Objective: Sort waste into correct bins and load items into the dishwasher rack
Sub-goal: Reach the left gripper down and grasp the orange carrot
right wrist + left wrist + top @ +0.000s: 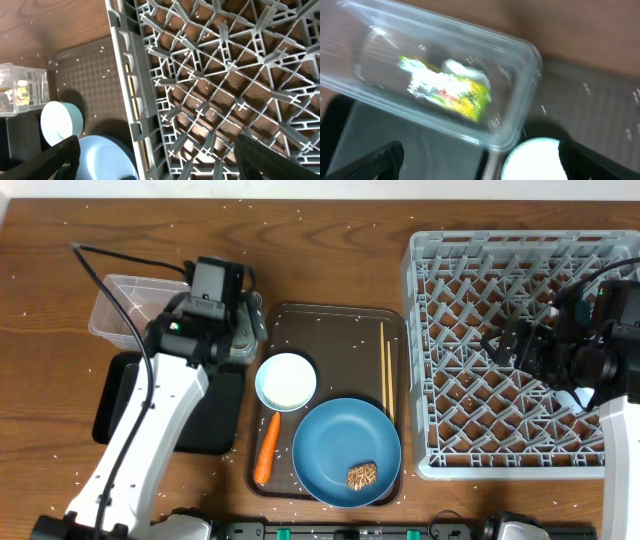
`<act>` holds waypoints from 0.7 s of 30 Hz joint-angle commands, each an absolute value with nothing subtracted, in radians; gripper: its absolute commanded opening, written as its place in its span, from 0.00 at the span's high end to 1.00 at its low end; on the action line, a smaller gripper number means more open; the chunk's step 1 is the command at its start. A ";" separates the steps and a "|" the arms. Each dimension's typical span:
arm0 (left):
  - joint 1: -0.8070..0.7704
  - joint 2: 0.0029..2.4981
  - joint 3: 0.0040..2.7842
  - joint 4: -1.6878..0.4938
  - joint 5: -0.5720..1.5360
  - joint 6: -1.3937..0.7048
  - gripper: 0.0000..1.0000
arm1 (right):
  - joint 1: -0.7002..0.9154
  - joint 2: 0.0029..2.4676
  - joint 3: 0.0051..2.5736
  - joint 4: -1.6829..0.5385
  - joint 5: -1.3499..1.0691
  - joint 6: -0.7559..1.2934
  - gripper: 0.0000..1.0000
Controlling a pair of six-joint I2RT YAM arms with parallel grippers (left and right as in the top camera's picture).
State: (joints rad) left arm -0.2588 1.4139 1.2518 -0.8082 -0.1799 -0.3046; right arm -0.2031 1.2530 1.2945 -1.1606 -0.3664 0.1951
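My left gripper point(250, 332) is open and empty, above the near end of the clear tub point(120, 305) and beside the white bowl point(286, 380). In the left wrist view the tub point(520, 65) holds the yellow-green wrapper point(455, 92) and white tissue point(462, 70). The blue plate point(330, 442) carries the brown chunk point(362, 475). The carrot point(266, 448) and chopsticks point(385, 370) lie on the brown serving tray. My right gripper point(505, 342) is open and empty over the grey rack point(500, 255). The foil ball and pink cup are out of view.
The black tray point(115, 415) lies under my left arm, partly hidden. The brown serving tray point(330, 320) sits between the tub and the rack. Rice grains point(60, 270) are scattered over the wooden table. A pale blue thing point(578, 396) shows under my right arm in the rack.
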 commanded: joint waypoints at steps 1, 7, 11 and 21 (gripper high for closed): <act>-0.296 1.412 1.248 -0.877 -0.067 -0.212 0.06 | -0.189 1.255 1.292 -1.163 -0.370 0.177 0.08; -0.327 1.412 1.248 -1.078 0.004 -0.257 0.26 | -0.189 1.255 1.292 -1.163 -0.370 0.177 0.08; -0.327 1.412 1.236 -1.190 0.088 -0.255 0.32 | -0.189 1.255 1.292 -1.163 -0.370 0.177 0.08; -0.430 1.411 0.928 -0.968 0.158 -0.231 0.32 | -0.189 1.255 1.292 -1.148 -0.369 0.178 0.07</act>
State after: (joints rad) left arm -0.3851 1.4139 1.0039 -1.0069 0.1585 -0.2310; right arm -0.2031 1.2530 1.2930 -1.1526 -0.3660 0.1928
